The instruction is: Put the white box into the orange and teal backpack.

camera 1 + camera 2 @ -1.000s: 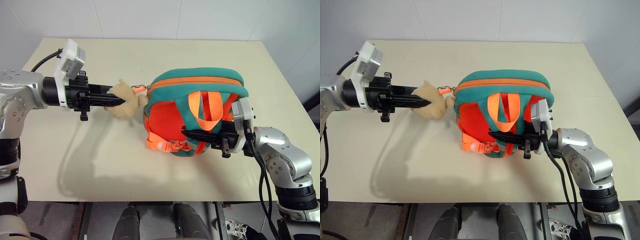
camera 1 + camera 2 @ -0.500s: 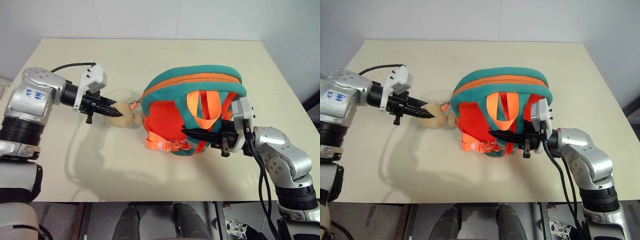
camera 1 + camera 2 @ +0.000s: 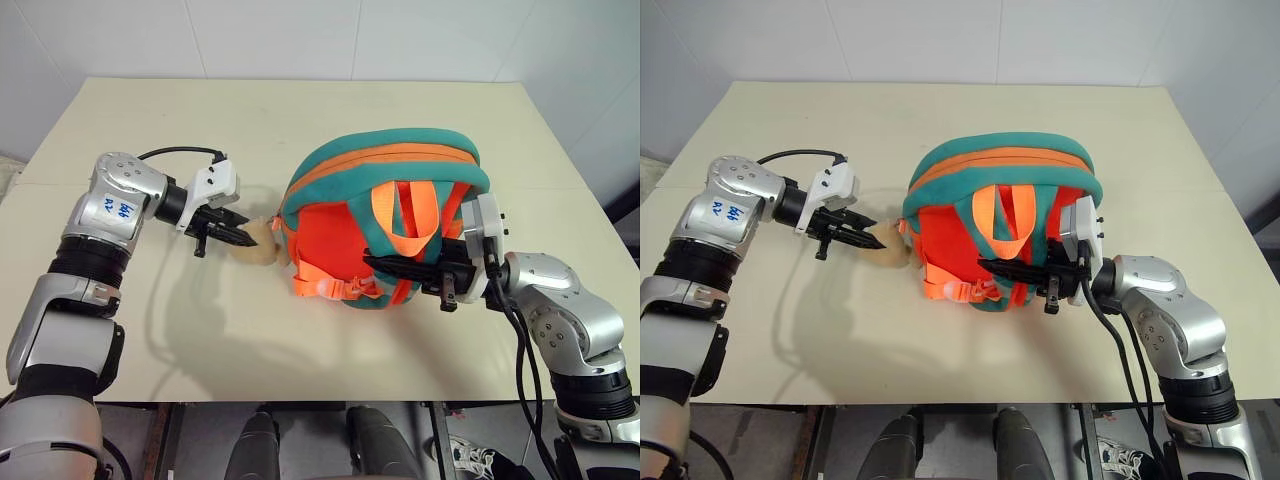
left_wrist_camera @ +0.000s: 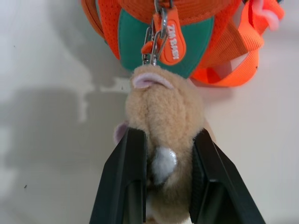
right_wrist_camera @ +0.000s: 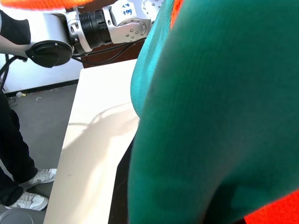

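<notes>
Backpack is the landmark: the orange and teal backpack (image 3: 385, 225) stands mid-counter (image 3: 300, 110), straps facing the robot. Nearest, on its robot-side face, right pincer (image 3: 375, 263) is clenched on the strap webbing, unmoved since a sec ago. To the backpack's left, the left pincer (image 4: 161, 175) grasps the beige plush toy (image 4: 163, 112), which hangs by a clip from the zipper pull (image 4: 173, 42); the arm has dropped and swung in closer, so the toy now lies against the pack's side. Judgement: bag steadied, both pincers let go next. White box not visible; prob. already inside the backpack.
</notes>
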`<state>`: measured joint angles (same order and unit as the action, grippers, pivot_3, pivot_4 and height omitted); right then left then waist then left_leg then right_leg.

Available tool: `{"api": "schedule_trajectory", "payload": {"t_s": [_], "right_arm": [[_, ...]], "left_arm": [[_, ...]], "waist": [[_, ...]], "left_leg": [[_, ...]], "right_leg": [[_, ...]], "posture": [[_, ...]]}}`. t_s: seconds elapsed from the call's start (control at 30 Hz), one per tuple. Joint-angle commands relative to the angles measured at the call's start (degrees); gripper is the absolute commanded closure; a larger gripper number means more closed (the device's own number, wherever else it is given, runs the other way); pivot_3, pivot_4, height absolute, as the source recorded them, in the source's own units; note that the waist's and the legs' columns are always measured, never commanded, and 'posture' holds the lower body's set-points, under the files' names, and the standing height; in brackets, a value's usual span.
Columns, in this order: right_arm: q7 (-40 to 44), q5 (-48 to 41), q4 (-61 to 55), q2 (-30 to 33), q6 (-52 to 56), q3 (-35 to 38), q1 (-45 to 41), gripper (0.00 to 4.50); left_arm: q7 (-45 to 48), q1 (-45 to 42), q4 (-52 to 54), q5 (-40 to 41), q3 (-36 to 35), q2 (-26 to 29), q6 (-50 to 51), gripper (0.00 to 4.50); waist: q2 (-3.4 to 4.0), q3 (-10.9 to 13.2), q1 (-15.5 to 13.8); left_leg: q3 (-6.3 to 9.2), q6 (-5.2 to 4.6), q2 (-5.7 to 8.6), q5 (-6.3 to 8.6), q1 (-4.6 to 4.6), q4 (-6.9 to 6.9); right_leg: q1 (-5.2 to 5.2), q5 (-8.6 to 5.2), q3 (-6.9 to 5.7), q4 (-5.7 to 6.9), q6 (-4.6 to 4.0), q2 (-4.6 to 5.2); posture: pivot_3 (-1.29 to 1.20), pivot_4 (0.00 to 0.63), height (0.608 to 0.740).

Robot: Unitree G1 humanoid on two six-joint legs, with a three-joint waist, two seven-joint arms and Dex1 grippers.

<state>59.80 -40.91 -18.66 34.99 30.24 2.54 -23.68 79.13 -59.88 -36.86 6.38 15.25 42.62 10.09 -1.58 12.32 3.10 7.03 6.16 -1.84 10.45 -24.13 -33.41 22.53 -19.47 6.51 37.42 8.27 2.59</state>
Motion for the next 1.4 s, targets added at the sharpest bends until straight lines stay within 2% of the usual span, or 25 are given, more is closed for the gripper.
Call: {"api": "schedule_trajectory", "payload": {"t_s": [0.03,0.1,0.13,0.3,0.47,0.5,0.57,0.8,1.0,1.07,1.27,1.4], "right_arm": [[-0.03,0.6,-1.7,2.54,0.92,0.31,-1.45,4.5],[0.46,0.9,-1.8,3.98,2.05,-0.24,-1.66,4.5],[0.82,0.85,-1.81,4.64,2.4,-0.34,-1.7,4.5],[2.27,0.45,-1.99,7.36,3.23,0.25,-1.72,2.77],[3.26,-0.27,-1.2,9.0,2.8,2.24,-2.1,1.14],[3.48,-0.18,-0.95,9.16,2.67,2.36,-2.2,0.75],[3.71,0.08,-0.76,10.19,2.43,3.41,-1.64,0.06],[6.15,1.34,-0.07,17.85,1.5,10.51,3.77,0.02],[9.82,6.17,5.22,25.88,-2.46,22.22,13.61,0.02],[9.04,6.53,8.42,25.71,-4.1,25.49,13.95,0.02],[7.62,7.87,19.27,24.3,-9.0,24.95,6.85,0.02],[7.06,6.99,20.17,24.2,-7.78,26.24,8.18,0.02]], "left_arm": [[-1.71,1.22,2.56,5.23,-7.98,-0.41,0.15,3.83],[-0.87,2.63,5.67,7.2,-10.44,0.12,1.64,3.83],[-1.17,3.45,7.22,7.72,-11.37,0.54,2.78,3.48],[-2.98,9.59,16.24,10.68,-16.03,3.29,8.39,1.82],[-4.22,16.64,22.1,15.02,-23.5,5.48,7.81,0.23],[-4.22,17.12,22.55,15.59,-24.08,5.57,7.99,0.0],[-2.74,18.94,23.09,17.54,-26.23,5.88,6.65,0.0],[1.02,24.85,21.41,21.73,-32.87,7.97,1.99,0.0],[3.64,29.96,19.92,26.72,-40.34,9.72,0.93,0.0],[4.84,31.31,18.92,27.61,-42.12,9.87,0.14,0.0],[4.94,29.6,15.24,26.38,-41.04,9.22,-3.18,0.0],[4.17,35.25,18.53,28.09,-43.87,9.74,-1.79,0.0]], "waist": [[0.0,0.0,-0.01],[0.0,0.0,-0.02],[0.0,0.0,-0.02],[0.0,0.0,-0.04],[0.0,0.0,0.09],[0.0,0.0,0.02],[0.0,0.0,-0.06],[0.0,0.0,-0.59],[0.01,0.0,-1.01],[0.01,0.0,-0.93],[0.01,0.0,-0.47],[0.02,-0.01,-0.06]], "left_leg": [[0.0,0.0,0.0,0.0,0.0,-0.01],[0.01,0.0,0.0,0.0,0.0,0.01],[0.02,0.0,0.0,0.0,-0.01,0.02],[0.02,0.0,0.0,0.0,-0.01,0.06],[0.02,0.0,-0.01,0.0,0.02,0.01],[0.01,0.0,-0.01,0.0,0.02,0.0],[0.02,0.01,-0.01,-0.01,0.02,-0.02],[0.0,0.0,0.0,0.0,0.01,0.04],[-0.05,-0.01,0.0,0.0,0.02,0.07],[-0.07,-0.01,-0.01,0.0,0.06,0.05],[-0.22,-0.09,-0.03,-0.1,0.19,0.02],[-0.23,-0.11,-0.04,-0.13,0.19,0.04]], "right_leg": [[0.0,0.0,0.0,0.01,0.0,0.0],[0.0,0.0,-0.01,0.01,0.0,0.0],[0.01,0.0,-0.01,0.01,0.0,0.0],[0.0,-0.01,0.0,-0.01,0.02,0.01],[0.01,-0.01,0.0,0.05,0.02,0.01],[0.0,-0.01,0.0,0.06,0.01,0.01],[0.0,-0.01,-0.01,0.06,0.01,0.01],[-0.03,-0.02,-0.01,-0.04,-0.01,0.03],[-0.01,-0.04,0.0,-0.07,-0.03,0.04],[-0.02,-0.04,0.0,-0.06,-0.05,0.04],[-0.09,-0.06,0.09,-0.12,-0.31,0.06],[-0.1,-0.05,0.11,-0.15,-0.34,0.07]], "posture": [[0.0,0.15,0.74],[0.0,0.15,0.74],[0.0,0.15,0.74],[0.0,0.15,0.74],[0.0,0.15,0.74],[0.0,0.15,0.74],[0.0,0.15,0.74],[0.0,0.15,0.74],[0.0,0.15,0.74],[0.0,0.15,0.74],[0.0,0.15,0.74],[0.0,0.15,0.74]]}}
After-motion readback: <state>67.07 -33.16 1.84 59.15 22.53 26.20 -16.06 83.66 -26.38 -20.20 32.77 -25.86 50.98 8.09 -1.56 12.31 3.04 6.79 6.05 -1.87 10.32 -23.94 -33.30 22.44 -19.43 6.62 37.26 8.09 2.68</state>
